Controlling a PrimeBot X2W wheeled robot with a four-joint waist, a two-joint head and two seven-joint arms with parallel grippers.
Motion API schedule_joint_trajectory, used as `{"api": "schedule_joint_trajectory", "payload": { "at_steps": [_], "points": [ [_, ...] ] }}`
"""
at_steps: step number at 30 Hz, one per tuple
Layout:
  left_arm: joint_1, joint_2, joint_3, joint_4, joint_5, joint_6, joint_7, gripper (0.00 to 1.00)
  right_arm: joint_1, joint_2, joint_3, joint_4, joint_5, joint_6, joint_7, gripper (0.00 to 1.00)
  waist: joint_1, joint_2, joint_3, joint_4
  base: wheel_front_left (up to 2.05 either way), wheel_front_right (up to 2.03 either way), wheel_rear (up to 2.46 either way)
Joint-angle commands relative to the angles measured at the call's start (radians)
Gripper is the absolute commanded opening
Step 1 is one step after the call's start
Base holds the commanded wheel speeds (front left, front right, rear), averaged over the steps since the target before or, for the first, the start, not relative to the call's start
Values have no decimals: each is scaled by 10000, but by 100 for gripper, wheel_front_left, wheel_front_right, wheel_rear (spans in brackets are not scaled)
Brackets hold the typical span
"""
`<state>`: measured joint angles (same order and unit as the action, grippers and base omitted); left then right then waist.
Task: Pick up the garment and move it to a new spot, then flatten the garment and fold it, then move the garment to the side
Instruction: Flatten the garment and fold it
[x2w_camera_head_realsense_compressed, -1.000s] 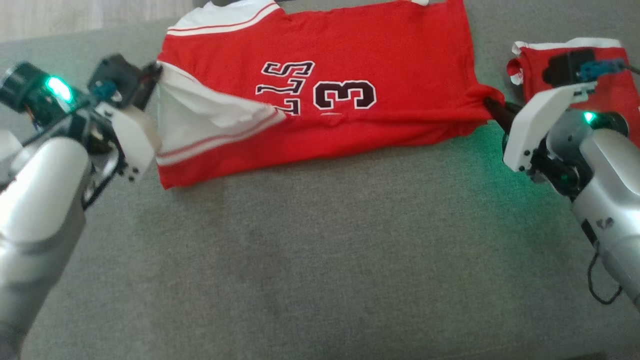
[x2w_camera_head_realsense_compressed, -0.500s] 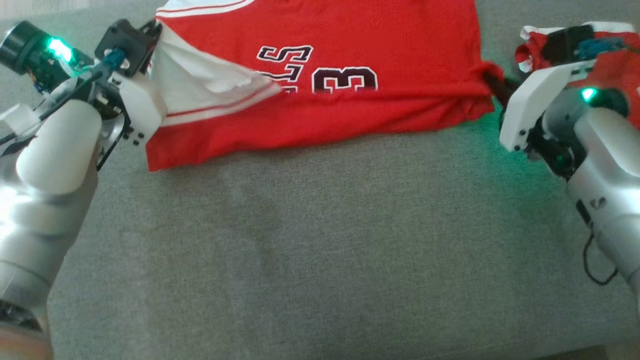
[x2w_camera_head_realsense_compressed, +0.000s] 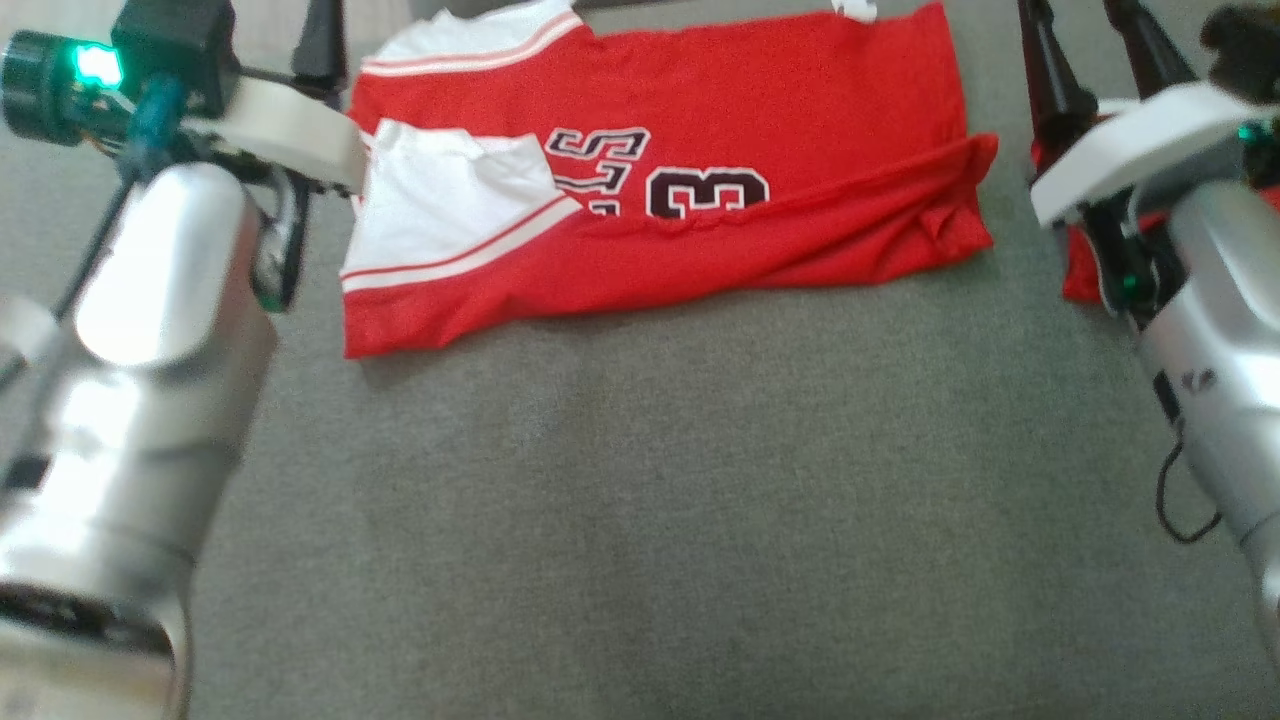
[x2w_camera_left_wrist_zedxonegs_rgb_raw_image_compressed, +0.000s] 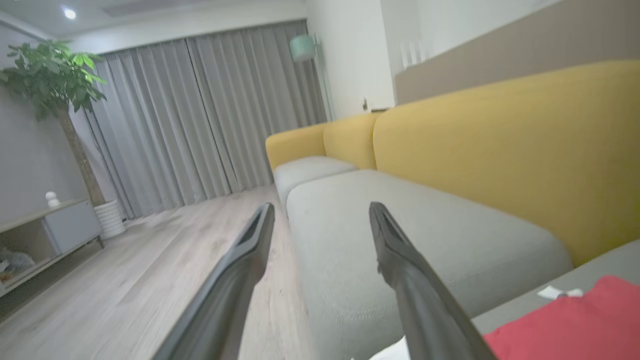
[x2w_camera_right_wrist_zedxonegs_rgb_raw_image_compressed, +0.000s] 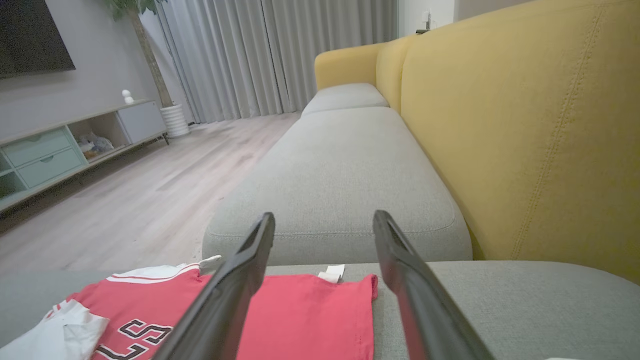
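Observation:
The garment (x2w_camera_head_realsense_compressed: 700, 200) is a red jersey with white sleeves and dark numbers. It lies spread on the grey cushion (x2w_camera_head_realsense_compressed: 650, 520), its near edge folded over itself and a white sleeve (x2w_camera_head_realsense_compressed: 450, 200) lying on top. My left gripper (x2w_camera_left_wrist_zedxonegs_rgb_raw_image_compressed: 322, 212) is open and empty, raised beyond the garment's left end; one dark finger (x2w_camera_head_realsense_compressed: 322, 40) shows at the top of the head view. The right gripper (x2w_camera_head_realsense_compressed: 1092, 35) hangs open and empty past the garment's right end. In the right wrist view the garment (x2w_camera_right_wrist_zedxonegs_rgb_raw_image_compressed: 310, 310) lies below the spread fingers (x2w_camera_right_wrist_zedxonegs_rgb_raw_image_compressed: 260, 245).
A second red cloth (x2w_camera_head_realsense_compressed: 1080, 270) lies under my right arm at the cushion's right side. A yellow sofa back (x2w_camera_right_wrist_zedxonegs_rgb_raw_image_compressed: 525, 125) runs along the far side, with another grey seat (x2w_camera_right_wrist_zedxonegs_rgb_raw_image_compressed: 340, 185) ahead. Wooden floor (x2w_camera_left_wrist_zedxonegs_rgb_raw_image_compressed: 125, 280), a low cabinet (x2w_camera_right_wrist_zedxonegs_rgb_raw_image_compressed: 60, 145) and a potted plant (x2w_camera_left_wrist_zedxonegs_rgb_raw_image_compressed: 55, 80) lie beyond.
Both grippers were shut on the garment's ends; now both are open, lifted clear and pointing away. The garment has dropped flat with its near edge folded. The head camera has shifted.

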<state>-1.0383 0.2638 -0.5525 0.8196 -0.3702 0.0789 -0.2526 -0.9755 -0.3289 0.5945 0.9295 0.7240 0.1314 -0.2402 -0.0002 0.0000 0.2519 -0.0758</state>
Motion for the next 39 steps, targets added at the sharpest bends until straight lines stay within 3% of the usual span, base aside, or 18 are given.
{"api": "schedule_joint_trajectory", "payload": {
  "at_steps": [1,5,7,9,10,11,17,22,29,39],
  "points": [
    [435,280,563,-1155,37,266,-82,100,514,103,-412,-431,-395,-7,-186,100,2,0,-405,175,0,0,0],
    [2343,57,1182,-3213,205,892,-87,100,1796,456,-2826,-1920,-1322,-7,-210,100,2,0,-776,318,0,0,0],
    [3383,-105,1507,-4080,295,1177,-88,100,2866,983,-3958,-2682,-2023,-7,-212,100,2,0,-923,353,0,0,0],
    [4338,-281,1744,-4782,394,1280,-89,100,3945,1689,-4629,-3316,-2671,-7,-213,100,2,0,-1015,351,0,0,0],
    [4338,-281,1744,-4782,394,1280,-89,100,3945,1689,-4629,-3316,-2671,-7,-213,100,2,0,-1015,351,0,0,0],
    [5169,-440,1986,-5299,502,1348,-89,100,4881,2195,-5094,-3924,-3367,-7,-214,100,2,0,-1058,328,0,0,0],
    [6607,-704,2680,-5790,682,1328,-90,100,6331,2711,-5355,-5022,-4466,-7,-214,100,2,0,-1005,117,0,0,0],
    [6920,-858,3133,-5799,962,1023,-90,100,6682,2779,-5039,-5521,-4530,-7,-201,100,2,0,-844,-138,0,0,0],
    [6347,-760,3307,-3793,932,610,224,100,6609,2785,-4600,-5917,-3986,-7,-143,100,2,0,-498,-500,0,0,0],
    [5219,-354,3336,-1289,932,857,1787,100,6354,2786,-4034,-5987,-3560,-7,-140,100,2,0,142,-884,0,0,0]
  ]
}}
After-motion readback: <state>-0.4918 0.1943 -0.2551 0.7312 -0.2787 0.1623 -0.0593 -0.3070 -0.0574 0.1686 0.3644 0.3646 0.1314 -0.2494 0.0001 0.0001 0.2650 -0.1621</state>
